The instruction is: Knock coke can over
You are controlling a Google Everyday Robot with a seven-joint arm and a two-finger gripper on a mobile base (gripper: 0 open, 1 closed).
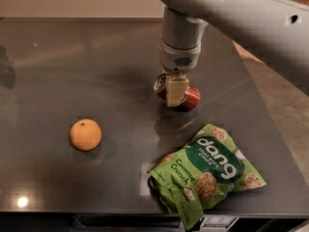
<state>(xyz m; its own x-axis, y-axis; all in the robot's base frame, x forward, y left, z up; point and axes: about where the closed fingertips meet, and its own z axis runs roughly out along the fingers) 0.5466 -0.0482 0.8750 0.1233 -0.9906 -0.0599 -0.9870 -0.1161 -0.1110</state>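
Note:
The coke can [191,98] is on its side in the air above the dark table [72,71], its silver top [160,83] facing left and its red body pointing right. My gripper [175,92] comes straight down from the grey arm [180,37] and sits right at the can, covering its middle. The can is right of centre, above the green bag.
An orange [86,134] sits on the table at the left. A green dang snack bag [207,170] lies near the front edge, just below the can. The table's right edge [270,105] runs close by, with floor beyond.

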